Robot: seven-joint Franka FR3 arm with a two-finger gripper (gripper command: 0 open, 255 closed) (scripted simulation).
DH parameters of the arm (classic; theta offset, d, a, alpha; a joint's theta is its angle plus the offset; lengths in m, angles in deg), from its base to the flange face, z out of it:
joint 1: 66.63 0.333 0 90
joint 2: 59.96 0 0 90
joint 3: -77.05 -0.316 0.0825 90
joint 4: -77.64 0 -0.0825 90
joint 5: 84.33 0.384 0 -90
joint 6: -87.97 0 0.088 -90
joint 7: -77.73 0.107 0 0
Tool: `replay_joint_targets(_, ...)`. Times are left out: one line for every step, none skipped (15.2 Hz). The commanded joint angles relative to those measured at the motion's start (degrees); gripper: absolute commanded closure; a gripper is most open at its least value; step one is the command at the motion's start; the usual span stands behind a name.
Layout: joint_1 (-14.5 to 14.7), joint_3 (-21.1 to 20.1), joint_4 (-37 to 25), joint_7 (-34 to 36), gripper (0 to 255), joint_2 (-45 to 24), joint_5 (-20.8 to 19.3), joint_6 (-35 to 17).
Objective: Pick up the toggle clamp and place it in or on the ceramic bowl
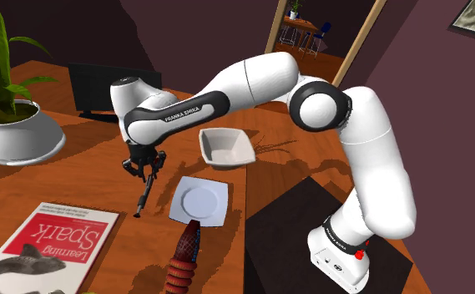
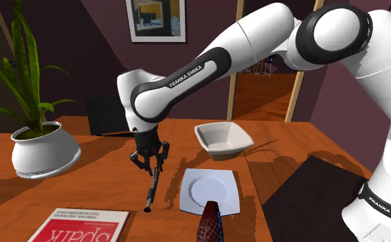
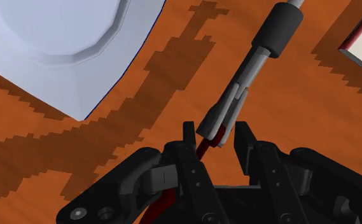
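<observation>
The toggle clamp is a slim grey and black tool with a dark grip on its long handle. My gripper is shut on its red-tinted upper end, and the handle slants down toward the wooden table. Whether its lower tip touches the wood I cannot tell. The white bowl stands upright on the table, farther back and to the right of the gripper in both exterior views.
A white square plate lies between clamp and bowl. A red-black ribbed object lies near the plate. A potted plant, a red book, a black screen and a dark mat surround the area.
</observation>
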Motion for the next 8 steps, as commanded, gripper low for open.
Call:
replay_joint_targets(-0.05,-0.22,-0.08,0.04,255,0.93,0.25,1.01)
replay_joint_targets(-0.10,-0.31,-0.20,0.01,255,1.33,0.36,1.52)
replay_joint_targets(-0.14,-0.40,-0.34,-0.01,255,1.72,0.46,2.04)
replay_joint_targets(-0.17,-0.49,-0.50,-0.04,255,2.09,0.57,2.56)
replay_joint_targets(-0.21,-0.57,-0.68,-0.07,255,2.46,0.68,3.09)
replay_joint_targets(-0.25,-0.66,-0.84,-0.10,255,2.83,0.79,3.62)
replay_joint_targets(-0.27,-0.73,-1.08,-0.13,255,3.17,0.89,4.18)
replay_joint_targets(-0.30,-0.81,-1.30,-0.16,255,3.51,0.99,4.73)
